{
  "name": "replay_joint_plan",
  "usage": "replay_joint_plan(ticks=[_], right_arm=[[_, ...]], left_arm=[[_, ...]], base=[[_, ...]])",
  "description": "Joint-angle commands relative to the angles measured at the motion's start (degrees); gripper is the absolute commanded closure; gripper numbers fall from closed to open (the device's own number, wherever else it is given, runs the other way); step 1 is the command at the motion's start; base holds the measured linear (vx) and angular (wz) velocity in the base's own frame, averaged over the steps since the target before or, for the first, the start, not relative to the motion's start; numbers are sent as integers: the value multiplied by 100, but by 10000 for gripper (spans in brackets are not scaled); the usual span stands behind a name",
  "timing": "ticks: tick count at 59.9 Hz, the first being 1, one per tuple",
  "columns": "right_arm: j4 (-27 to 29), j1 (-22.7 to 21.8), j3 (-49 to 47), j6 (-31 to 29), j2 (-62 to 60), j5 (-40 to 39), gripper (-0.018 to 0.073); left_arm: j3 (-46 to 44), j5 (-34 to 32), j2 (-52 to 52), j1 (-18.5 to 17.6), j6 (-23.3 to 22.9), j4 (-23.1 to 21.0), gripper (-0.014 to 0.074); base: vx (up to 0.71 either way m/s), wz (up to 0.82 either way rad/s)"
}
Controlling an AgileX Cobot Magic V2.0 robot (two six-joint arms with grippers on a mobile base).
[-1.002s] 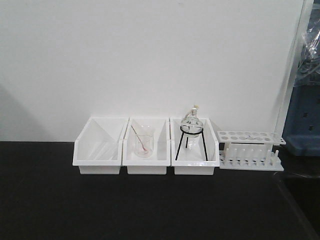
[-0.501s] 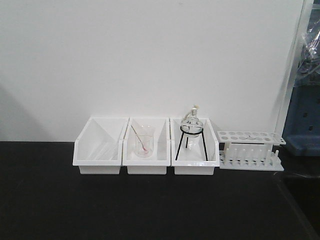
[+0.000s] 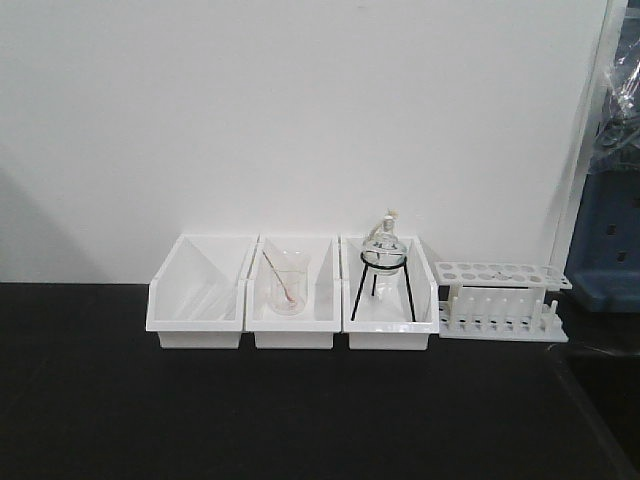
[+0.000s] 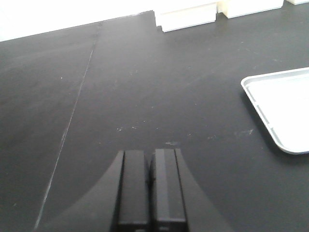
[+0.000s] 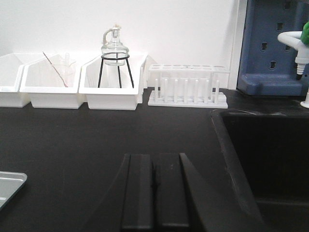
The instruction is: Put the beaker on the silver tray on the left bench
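- Black bench top point(image 3: 300, 410) front to back, plain white wall behind, nothing gripped anywhere.
- Nearest: left gripper point(image 4: 150, 188) hanging low over bare bench, fingers pressed together on nothing, aimed flat toward the wall. Looks like a parked pose rather than a reach.
- Just off to its right: silver tray point(image 4: 285, 104) lying flat with nothing in the part that shows, presumably set there as the drop spot.
- Right gripper point(image 5: 153, 193) likewise closed up and holding nothing, level, pointed at the back row, black sink point(image 5: 270, 159) at its right.
- Far end: three white bins point(image 3: 293, 335) along the wall, probably to keep the glassware corralled. Rod beaker point(image 3: 286, 290) in the middle one, flask point(image 3: 384, 250) on its wire stand in the right one, tube rack point(image 3: 500, 300) beside them.
- Beaker for the job: can't pick it out for sure. Faint glassy streaks in the left bin, too washed out to call.
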Motion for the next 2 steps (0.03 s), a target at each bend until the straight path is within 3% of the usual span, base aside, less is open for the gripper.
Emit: replay_joint_plan(ticks=[1, 2], right_arm=[[-61, -23, 34, -1, -71, -459, 571], [-61, -23, 34, -1, -71, -459, 571]], left_arm=[[114, -478, -40, -20, -11, -3, 595], [114, -478, -40, -20, -11, -3, 595]], base=[[0, 0], [0, 0]])
